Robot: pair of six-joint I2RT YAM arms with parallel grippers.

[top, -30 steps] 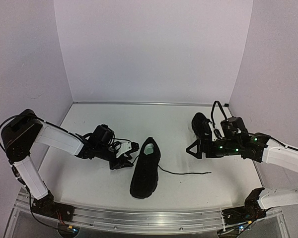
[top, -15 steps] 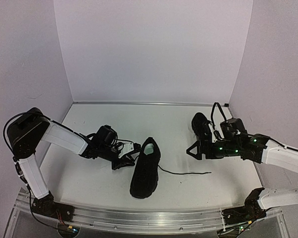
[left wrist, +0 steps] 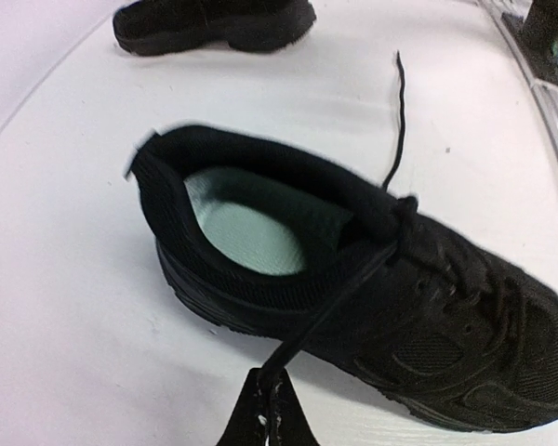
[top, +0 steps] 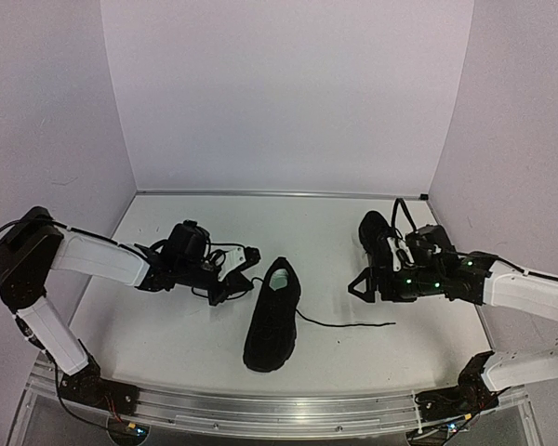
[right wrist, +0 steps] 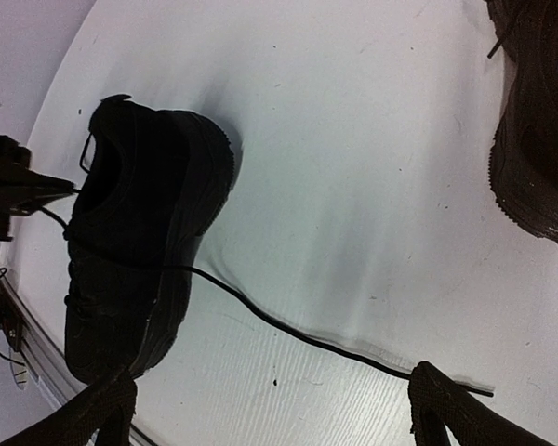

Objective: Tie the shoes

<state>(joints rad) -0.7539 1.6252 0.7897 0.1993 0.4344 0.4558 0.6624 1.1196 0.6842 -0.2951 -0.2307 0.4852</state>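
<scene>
One black shoe (top: 271, 321) with a pale green insole (top: 280, 276) lies at the table's middle, toe toward me. In the left wrist view (left wrist: 428, 307) a thin black lace (left wrist: 339, 297) runs taut from its collar into my left gripper (left wrist: 270, 413), which is shut on it. That gripper (top: 237, 276) is just left of the heel. The other lace end (top: 349, 324) trails right across the table. My right gripper (top: 361, 283) is open above it; in its own view (right wrist: 270, 413) the lace (right wrist: 307, 336) runs between the fingers. The second shoe (top: 376, 234) lies behind it.
White walls close the table at the back and both sides. A metal rail (top: 260, 409) runs along the near edge. The second shoe also shows in the left wrist view (left wrist: 214, 23) and in the right wrist view (right wrist: 539, 139).
My left gripper has drawn back and to the left, away from the shoe's heel, holding the lace taut. My right gripper has shifted slightly left.
</scene>
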